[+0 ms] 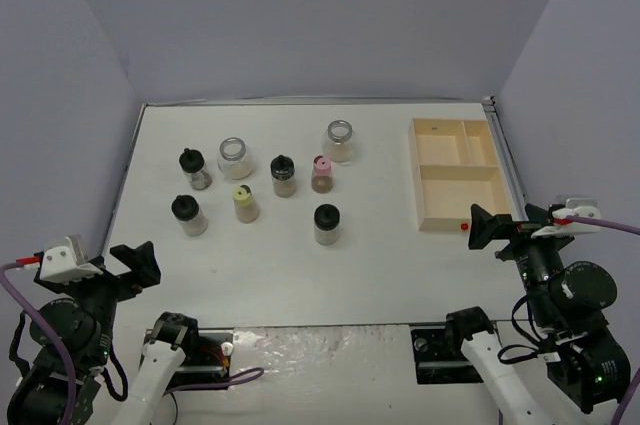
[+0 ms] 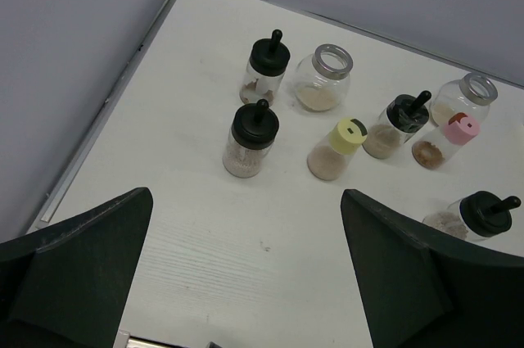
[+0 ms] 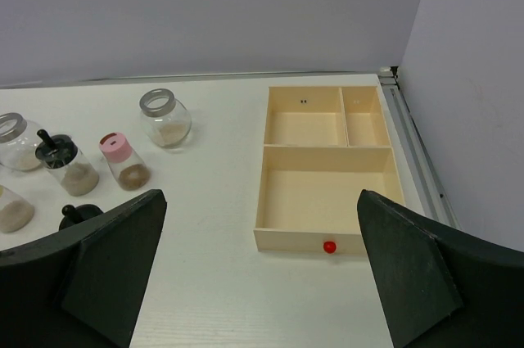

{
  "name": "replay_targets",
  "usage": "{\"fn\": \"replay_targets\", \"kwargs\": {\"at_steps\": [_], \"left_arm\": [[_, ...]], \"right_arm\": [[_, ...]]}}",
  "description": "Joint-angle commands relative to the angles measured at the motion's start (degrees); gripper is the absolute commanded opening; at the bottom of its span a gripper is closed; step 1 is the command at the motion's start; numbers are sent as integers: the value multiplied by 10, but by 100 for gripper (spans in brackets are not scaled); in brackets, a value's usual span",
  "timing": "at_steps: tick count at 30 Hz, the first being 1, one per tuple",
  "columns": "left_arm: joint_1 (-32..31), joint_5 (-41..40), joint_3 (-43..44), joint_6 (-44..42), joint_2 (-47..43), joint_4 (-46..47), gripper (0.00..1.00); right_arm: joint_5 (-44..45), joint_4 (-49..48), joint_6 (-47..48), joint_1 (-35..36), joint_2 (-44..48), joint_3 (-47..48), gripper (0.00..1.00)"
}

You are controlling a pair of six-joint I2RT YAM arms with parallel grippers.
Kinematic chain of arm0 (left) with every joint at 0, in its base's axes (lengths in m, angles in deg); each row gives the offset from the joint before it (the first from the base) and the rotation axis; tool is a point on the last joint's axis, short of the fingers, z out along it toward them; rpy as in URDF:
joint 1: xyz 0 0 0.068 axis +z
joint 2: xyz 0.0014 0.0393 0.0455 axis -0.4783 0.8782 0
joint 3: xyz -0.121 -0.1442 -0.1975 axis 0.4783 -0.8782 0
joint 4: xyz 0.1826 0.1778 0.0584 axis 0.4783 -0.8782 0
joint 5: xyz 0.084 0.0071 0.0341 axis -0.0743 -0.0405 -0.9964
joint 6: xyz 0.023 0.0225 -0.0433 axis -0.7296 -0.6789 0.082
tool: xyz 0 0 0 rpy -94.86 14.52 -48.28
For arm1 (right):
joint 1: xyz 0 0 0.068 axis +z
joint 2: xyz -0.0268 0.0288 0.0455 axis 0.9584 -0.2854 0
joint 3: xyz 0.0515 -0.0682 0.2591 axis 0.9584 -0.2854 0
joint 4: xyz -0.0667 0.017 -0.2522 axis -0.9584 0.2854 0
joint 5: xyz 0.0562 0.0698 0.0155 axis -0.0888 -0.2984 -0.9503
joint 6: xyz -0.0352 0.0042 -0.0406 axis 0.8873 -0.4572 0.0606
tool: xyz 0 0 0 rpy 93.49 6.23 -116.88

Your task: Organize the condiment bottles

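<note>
Top external: eight condiment bottles (image 1: 285,176), all upright, clustered left of counter (image 1: 380,245) centre; wooden tray (image 1: 416,175) against the right edge.
Left wrist: left jaws spread wide, empty; bottles beyond.
Right wrist: right jaws spread wide, empty; tray beyond.

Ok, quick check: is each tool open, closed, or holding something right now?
Left tool: open, holding nothing.
Right tool: open, holding nothing.
</note>
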Motion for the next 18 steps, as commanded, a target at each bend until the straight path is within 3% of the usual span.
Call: {"fn": "replay_targets", "kwargs": {"at_steps": [1, 9, 18], "left_arm": [[-6, -4, 23, -12, 34, 19, 97], [-6, 15, 34, -10, 61, 13, 97], [-6, 68, 32, -15, 134, 30, 97]], "right_arm": [[-10, -41, -12, 0, -36, 15, 100], [-64, -35, -46, -1, -78, 54, 100], [-151, -43, -31, -2, -213, 82, 100]]}}
